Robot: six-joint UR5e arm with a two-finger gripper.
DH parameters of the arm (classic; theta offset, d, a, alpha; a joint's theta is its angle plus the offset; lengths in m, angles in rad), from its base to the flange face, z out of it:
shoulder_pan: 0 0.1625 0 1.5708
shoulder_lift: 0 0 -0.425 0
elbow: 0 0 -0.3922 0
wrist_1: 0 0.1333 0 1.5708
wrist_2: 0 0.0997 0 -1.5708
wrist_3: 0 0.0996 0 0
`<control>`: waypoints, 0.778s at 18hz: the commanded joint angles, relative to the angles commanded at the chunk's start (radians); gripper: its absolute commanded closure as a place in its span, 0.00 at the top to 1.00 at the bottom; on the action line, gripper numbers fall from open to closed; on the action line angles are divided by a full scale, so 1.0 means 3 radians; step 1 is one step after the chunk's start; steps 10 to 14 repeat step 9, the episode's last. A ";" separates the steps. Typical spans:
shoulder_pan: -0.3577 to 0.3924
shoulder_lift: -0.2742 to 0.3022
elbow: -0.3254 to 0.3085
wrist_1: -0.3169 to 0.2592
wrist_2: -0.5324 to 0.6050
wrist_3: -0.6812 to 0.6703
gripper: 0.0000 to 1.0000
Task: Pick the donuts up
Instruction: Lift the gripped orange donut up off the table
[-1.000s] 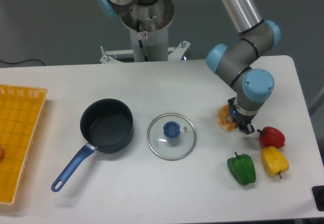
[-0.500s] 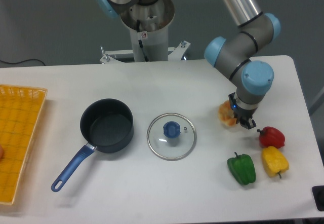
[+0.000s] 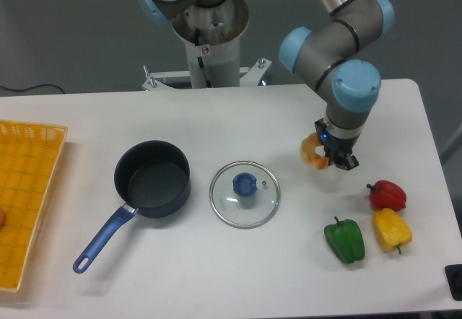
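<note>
The donut, an orange-tan ring with pale patches, hangs tilted just above the white table at the right. My gripper is shut on its right side, and the black fingers hide part of the ring. The grey-and-blue arm reaches down to it from the upper right.
A red pepper, a yellow pepper and a green pepper lie to the lower right of the gripper. A glass lid with a blue knob and a dark pot with a blue handle sit mid-table. A yellow basket stands at the left edge.
The gripper has risen and shifted left with the donut in it, lifting the donut off the table.
</note>
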 joint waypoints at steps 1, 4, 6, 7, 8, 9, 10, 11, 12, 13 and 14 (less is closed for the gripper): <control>-0.0010 0.0026 0.0000 -0.0015 0.0000 -0.0015 0.21; -0.0015 0.0051 0.0000 -0.0046 0.0010 -0.0082 0.21; -0.0041 0.0051 0.0010 -0.0046 0.0015 -0.0082 0.21; -0.0041 0.0056 0.0015 -0.0041 0.0015 -0.0092 0.21; -0.0041 0.0056 0.0015 -0.0046 0.0015 -0.0092 0.21; -0.0041 0.0056 0.0015 -0.0046 0.0015 -0.0092 0.21; -0.0041 0.0056 0.0015 -0.0046 0.0015 -0.0092 0.21; -0.0041 0.0056 0.0015 -0.0046 0.0015 -0.0092 0.21; -0.0041 0.0056 0.0015 -0.0046 0.0015 -0.0092 0.21; -0.0041 0.0056 0.0015 -0.0046 0.0015 -0.0092 0.21; -0.0041 0.0056 0.0015 -0.0046 0.0015 -0.0092 0.21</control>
